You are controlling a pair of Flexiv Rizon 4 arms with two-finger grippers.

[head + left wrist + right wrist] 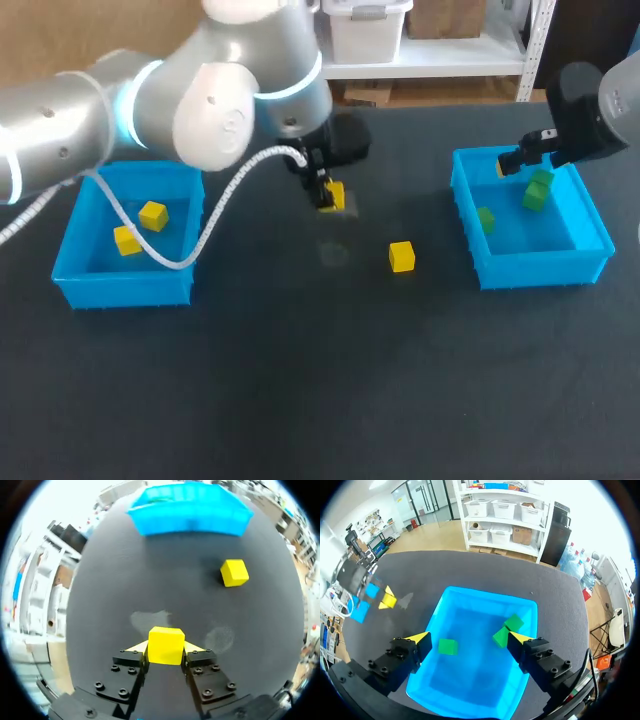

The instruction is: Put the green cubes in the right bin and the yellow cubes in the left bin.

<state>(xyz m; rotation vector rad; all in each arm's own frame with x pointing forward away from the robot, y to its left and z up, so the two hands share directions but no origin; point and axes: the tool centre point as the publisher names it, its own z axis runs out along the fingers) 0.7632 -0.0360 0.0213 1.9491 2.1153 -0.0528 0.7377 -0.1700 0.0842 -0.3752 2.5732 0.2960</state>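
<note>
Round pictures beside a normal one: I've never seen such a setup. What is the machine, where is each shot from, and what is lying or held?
It is a two-armed robot at a table. The normal picture looks down from above; each round one comes from a camera on one arm's wrist. The left gripper is shut on a yellow cube; a second cube, also yellow, lies loose on the table. The left bin holds two yellow cubes. The right gripper, open, hangs over the right bin, which holds three green cubes.
</note>
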